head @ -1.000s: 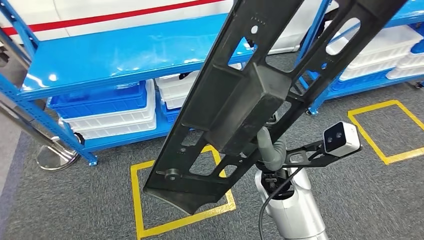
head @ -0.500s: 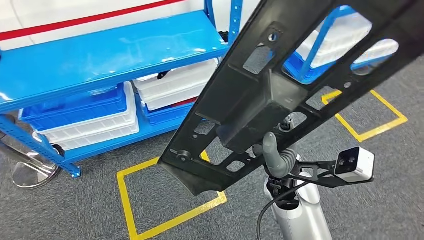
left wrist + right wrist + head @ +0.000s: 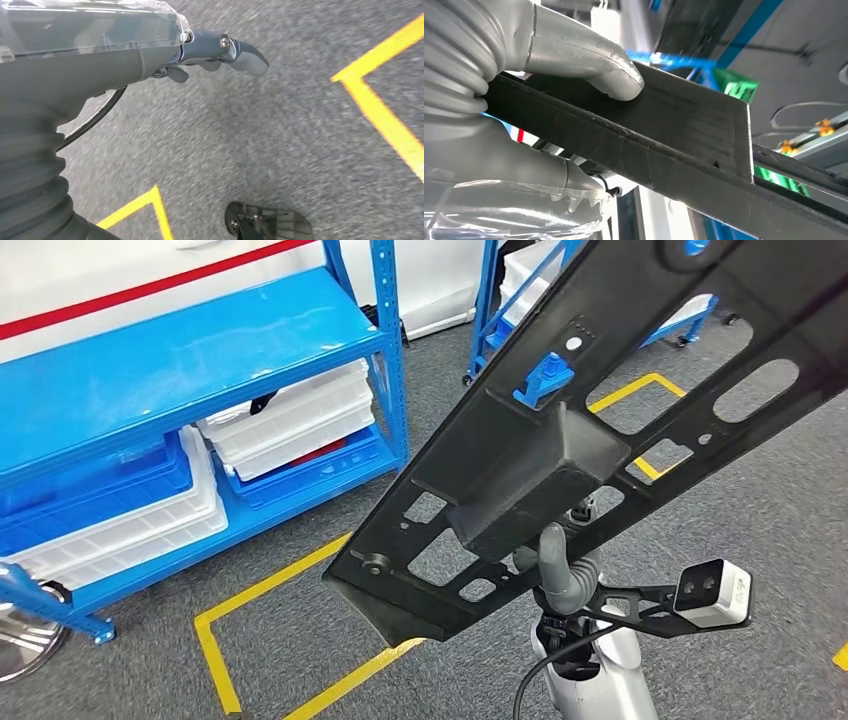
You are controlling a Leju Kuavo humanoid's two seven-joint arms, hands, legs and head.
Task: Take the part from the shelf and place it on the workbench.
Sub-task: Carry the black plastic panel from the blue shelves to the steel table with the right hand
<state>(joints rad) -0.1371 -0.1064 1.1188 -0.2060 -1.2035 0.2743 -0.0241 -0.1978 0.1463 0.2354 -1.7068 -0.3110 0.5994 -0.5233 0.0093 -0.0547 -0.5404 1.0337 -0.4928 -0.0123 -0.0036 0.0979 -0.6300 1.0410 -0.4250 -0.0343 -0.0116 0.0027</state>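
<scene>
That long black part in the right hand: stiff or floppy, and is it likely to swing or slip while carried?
The part looks stiff: it spans the head view straight, without sagging. It probably levers hard on the right hand, which grips it near a boxy middle section, with long ends overhanging. Many cut-outs suggest it is light for its size. Its smooth face under the thumb might let it slip.

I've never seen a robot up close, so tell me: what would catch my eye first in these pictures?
First, the long black part, full of cut-outs, slanting across the head view from upper right to lower left. The right hand grips it from below, thumb pressed on its flat face. Behind it on the left stands a bright blue shelf with white and blue bins, and yellow floor markings cross the grey carpet.
</scene>
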